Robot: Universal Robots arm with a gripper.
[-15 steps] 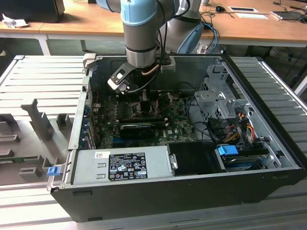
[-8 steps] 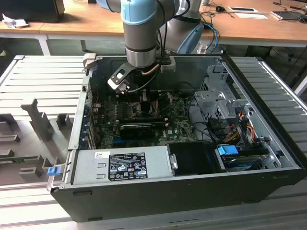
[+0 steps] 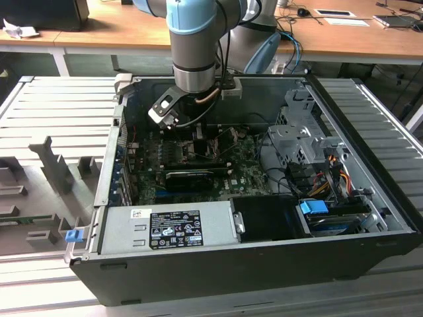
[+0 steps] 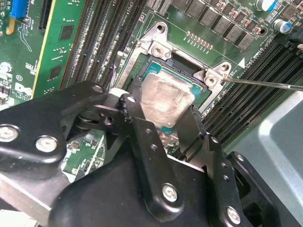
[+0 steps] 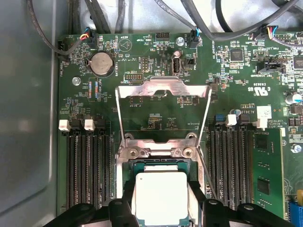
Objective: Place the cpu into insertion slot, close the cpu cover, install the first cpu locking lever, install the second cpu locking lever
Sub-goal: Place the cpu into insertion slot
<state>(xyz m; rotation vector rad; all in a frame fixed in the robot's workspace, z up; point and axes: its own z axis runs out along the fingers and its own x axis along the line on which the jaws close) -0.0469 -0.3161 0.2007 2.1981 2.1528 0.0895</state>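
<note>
In both wrist views the cpu [image 5: 161, 196] [image 4: 165, 99], a pale silver square, sits between my black fingers [image 5: 127, 201] directly over the insertion slot [image 4: 155, 47]. The gripper [image 5: 161, 189] [image 4: 163, 103] is shut on the chip's two opposite edges. I cannot tell whether the chip rests in the socket or hovers just above it. The cpu cover [image 5: 163, 89], a metal frame plate, stands swung open beyond the socket. Thin wire locking levers [image 5: 118, 132] [image 4: 265, 84] are raised at the socket's sides. In the exterior view the arm [image 3: 193, 59] reaches down into the open computer case.
Rows of black memory slots [image 5: 87, 165] [image 5: 232, 165] flank the socket. Cables [image 5: 142, 19] run along the board's far edge, beside the grey case wall [image 5: 23, 118]. The exterior view shows a long black card [image 3: 188, 177], the power supply [image 3: 165, 228] and a drive cage [image 3: 297, 142].
</note>
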